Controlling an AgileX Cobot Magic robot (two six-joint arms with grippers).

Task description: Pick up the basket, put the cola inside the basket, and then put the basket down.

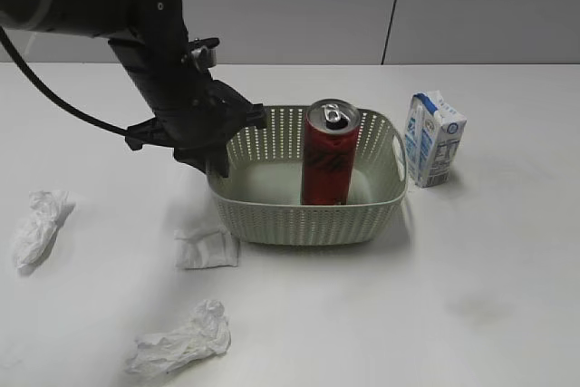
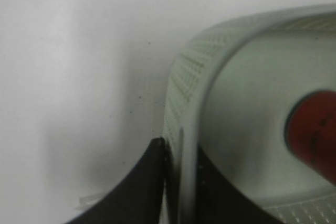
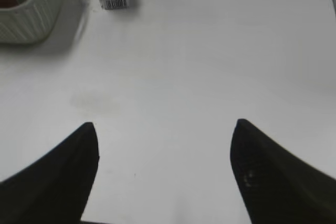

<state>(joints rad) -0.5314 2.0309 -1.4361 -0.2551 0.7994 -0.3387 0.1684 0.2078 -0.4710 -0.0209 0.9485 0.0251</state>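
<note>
The basket (image 1: 308, 192) rests on the surface (image 1: 471, 296) with its long axis running left to right in the exterior view. The cola (image 1: 328, 153) stands upright inside it, near the centre. The left hand (image 1: 216, 162) is clamped on the left short wall of the basket, 1 finger inside and 1 outside. The right hand (image 3: 164, 150) hangs with fingers spread wide over bare surface, well clear on the right, holding nothing. Judged from this, release is the remaining step; the left hand opens and withdraws leftward, away from the wall.
</note>
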